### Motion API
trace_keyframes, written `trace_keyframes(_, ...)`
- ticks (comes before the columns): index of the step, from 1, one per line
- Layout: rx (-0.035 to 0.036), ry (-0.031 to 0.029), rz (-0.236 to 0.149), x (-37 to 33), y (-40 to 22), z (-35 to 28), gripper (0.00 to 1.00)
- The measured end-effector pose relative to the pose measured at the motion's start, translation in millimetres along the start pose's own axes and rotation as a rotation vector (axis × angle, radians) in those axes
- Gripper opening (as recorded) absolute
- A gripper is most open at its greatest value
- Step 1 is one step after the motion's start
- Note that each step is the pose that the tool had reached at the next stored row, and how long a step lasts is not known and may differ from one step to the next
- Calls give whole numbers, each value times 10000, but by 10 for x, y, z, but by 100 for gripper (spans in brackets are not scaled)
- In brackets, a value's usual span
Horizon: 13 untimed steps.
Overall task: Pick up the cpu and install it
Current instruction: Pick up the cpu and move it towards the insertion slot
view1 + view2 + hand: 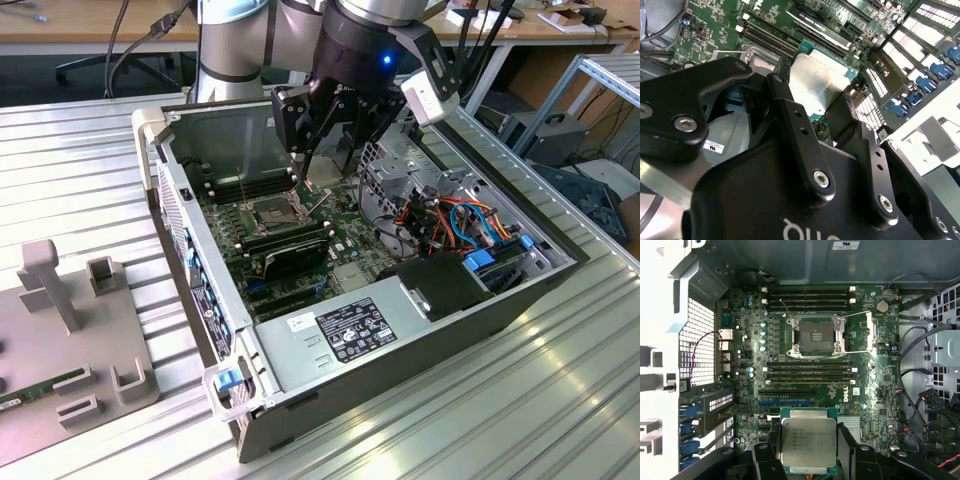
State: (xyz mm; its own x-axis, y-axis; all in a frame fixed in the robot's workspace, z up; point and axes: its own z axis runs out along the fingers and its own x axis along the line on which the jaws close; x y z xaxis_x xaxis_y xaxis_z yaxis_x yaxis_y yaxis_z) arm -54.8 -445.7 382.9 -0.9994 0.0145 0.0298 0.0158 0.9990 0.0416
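The cpu (807,441) is a flat square chip with a dull silver face on a green edge, and my gripper (808,442) is shut on it, one black finger (771,447) on each side. The second wrist view shows the cpu (821,84) from its metal side between the fingers (785,102). The dark square socket (816,336) lies on the motherboard with its metal frame (862,330) swung open and nothing in it. In the exterior view my gripper (322,140) hangs inside the open computer case, above and slightly behind the socket (272,210).
Rows of memory slots (807,297) (810,372) flank the socket. Coloured cables (455,220) and a drive cage (400,160) crowd the exterior view's right of the case. A power supply (350,330) sits at the front. A grey fixture (70,330) stands outside on the left.
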Motion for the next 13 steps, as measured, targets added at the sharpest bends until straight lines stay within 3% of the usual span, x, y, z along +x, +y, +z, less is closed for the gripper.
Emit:
trace_keyframes(4,-2,0,-1,1,87,11,54)
trace_keyframes(13,-4,1,-1,2,200,27,54)
